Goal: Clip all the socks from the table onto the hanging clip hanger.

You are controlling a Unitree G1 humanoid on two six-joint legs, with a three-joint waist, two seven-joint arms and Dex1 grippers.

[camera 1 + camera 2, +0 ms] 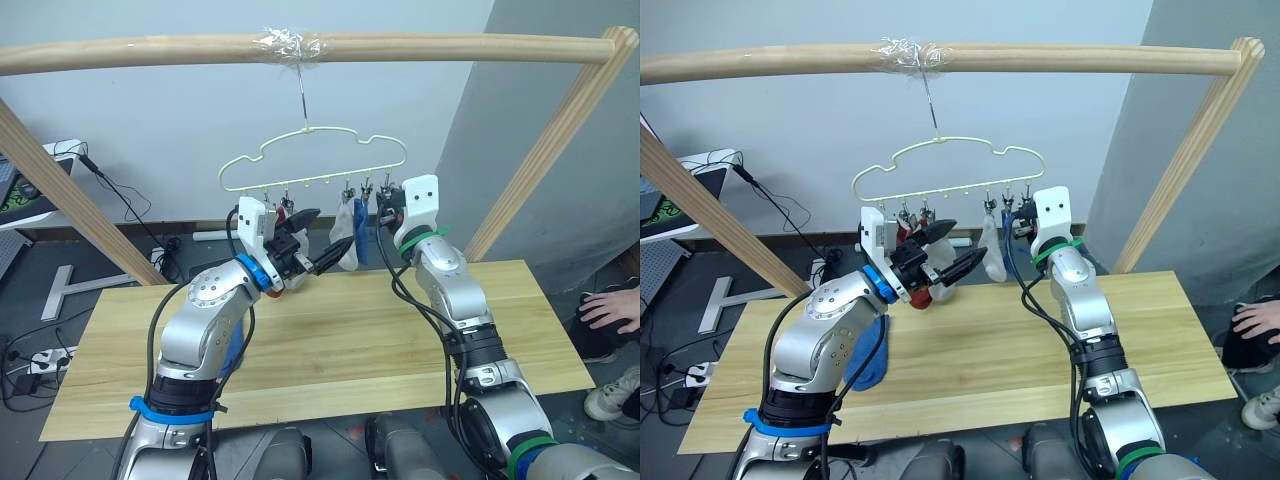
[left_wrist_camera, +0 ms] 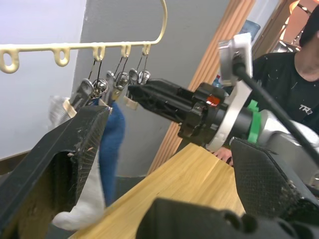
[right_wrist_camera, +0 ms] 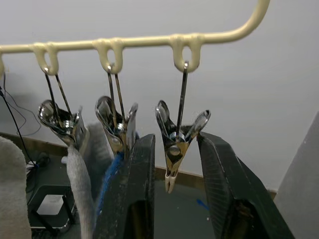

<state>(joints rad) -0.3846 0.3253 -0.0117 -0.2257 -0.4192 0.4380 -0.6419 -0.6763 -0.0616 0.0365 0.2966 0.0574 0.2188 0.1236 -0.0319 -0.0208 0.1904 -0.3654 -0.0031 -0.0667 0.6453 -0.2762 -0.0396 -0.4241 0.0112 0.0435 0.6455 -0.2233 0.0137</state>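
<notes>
The pale yellow-green clip hanger (image 1: 312, 158) hangs by its hook from the wooden pole (image 1: 300, 48). A light grey sock (image 1: 345, 238) and a blue sock (image 1: 361, 232) hang side by side from clips near its right end. A rust red sock (image 1: 921, 296) shows behind my left gripper. My left gripper (image 1: 333, 230) is open, raised just left of the grey sock with nothing between its fingers. My right gripper (image 3: 174, 139) is open, its fingers straddling the empty end clip (image 3: 173, 149). Another blue sock (image 1: 868, 355) lies on the table (image 1: 350, 340) under my left arm.
Slanted wooden poles (image 1: 545, 150) frame both sides. A person's hand (image 1: 610, 305) and shoe (image 1: 612, 395) are past the table's right end. Cables and a power strip (image 1: 35, 360) lie on the floor at the left.
</notes>
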